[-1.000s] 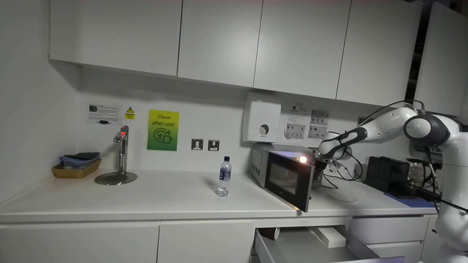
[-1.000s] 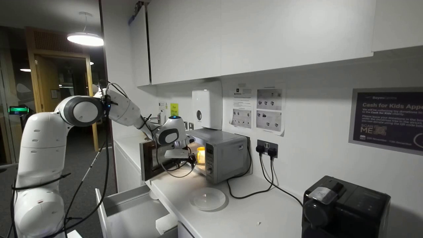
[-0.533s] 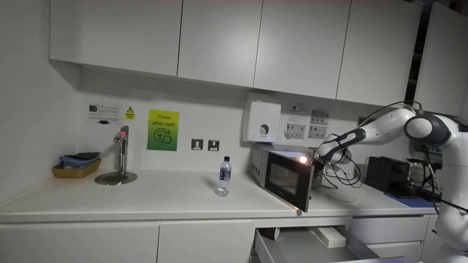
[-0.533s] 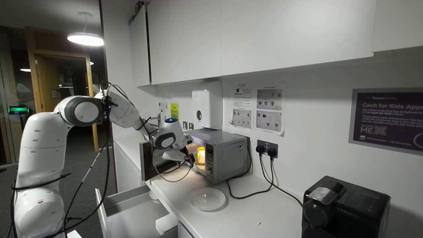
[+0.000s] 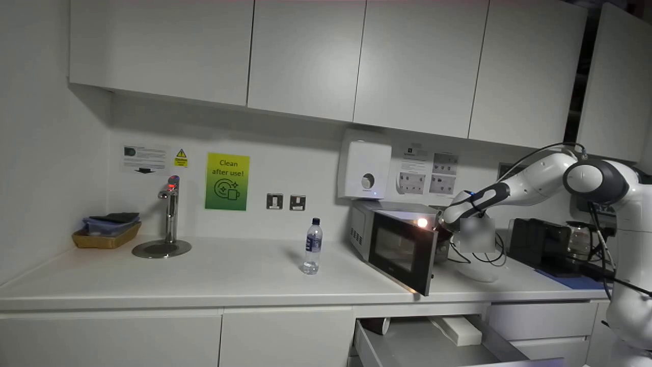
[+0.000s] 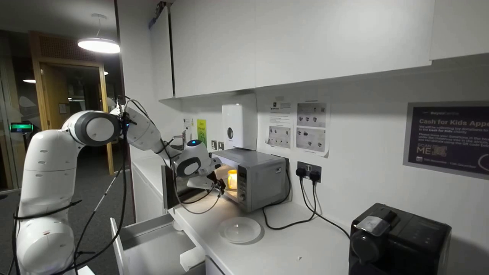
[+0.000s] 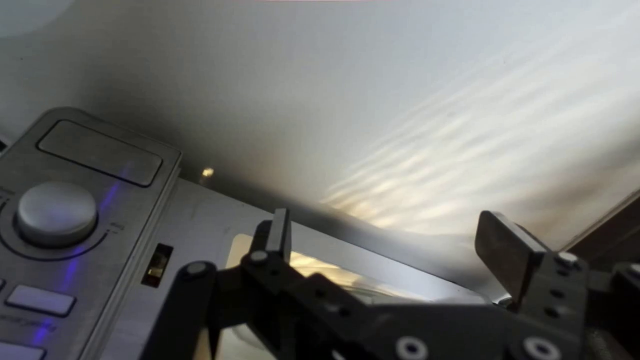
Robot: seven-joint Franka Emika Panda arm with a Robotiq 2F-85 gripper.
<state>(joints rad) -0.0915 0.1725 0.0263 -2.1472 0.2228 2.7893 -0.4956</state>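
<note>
In the wrist view my gripper (image 7: 384,220) stands open, its two fingers wide apart with nothing between them. Beneath it are the front edge and lit inside of a silver microwave (image 6: 263,181), with its control knob (image 7: 56,215) to the left. An exterior view has the gripper (image 6: 220,186) in front of the microwave opening, between the swung-out door (image 6: 169,187) and the control panel. A glowing yellow cup-like object (image 6: 232,179) stands inside, just beyond the fingers. In an exterior view the door (image 5: 402,250) hides most of the gripper.
A clear plate (image 6: 240,230) lies on the counter before the microwave. Below, a drawer (image 5: 433,351) is pulled out, holding a white box (image 5: 461,331) and a dark cup (image 5: 377,325). A water bottle (image 5: 312,250) stands beside the microwave; a black coffee machine (image 6: 397,240) is farther along.
My hand has tilted and drawn back slightly away from the microwave. The jaws have stayed open; the cup-like object, door and plate have not moved.
</note>
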